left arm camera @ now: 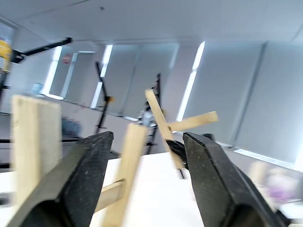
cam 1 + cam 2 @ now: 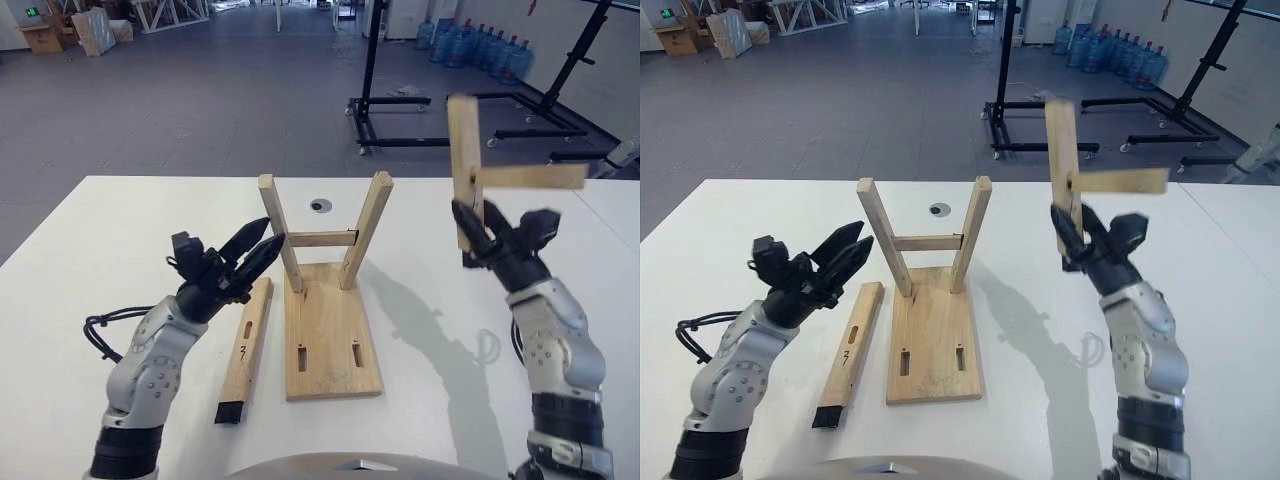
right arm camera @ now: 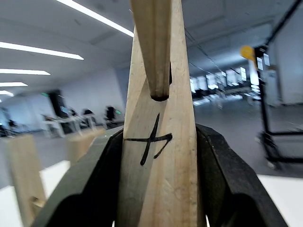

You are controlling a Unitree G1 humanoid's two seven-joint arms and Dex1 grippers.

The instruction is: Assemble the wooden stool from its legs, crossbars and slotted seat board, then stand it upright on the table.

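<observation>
The slotted seat board (image 2: 330, 335) lies flat on the white table (image 2: 120, 230). Two legs joined by a crossbar (image 2: 322, 238) stand in its far slots. A loose leg (image 2: 247, 345) lies left of the board. My left gripper (image 2: 258, 255) hovers open above that leg's far end, close to the standing left leg. My right gripper (image 2: 474, 228) is raised at the right, shut on a leg with a crossbar (image 2: 466, 165) sticking out sideways; in the right wrist view that leg (image 3: 161, 156) sits between the fingers (image 3: 222, 175).
A round cable hole (image 2: 320, 205) sits in the table behind the stool parts. A black cable (image 2: 100, 330) loops by my left arm. Black metal racks (image 2: 400, 110) and water bottles (image 2: 470, 40) stand on the floor beyond the table.
</observation>
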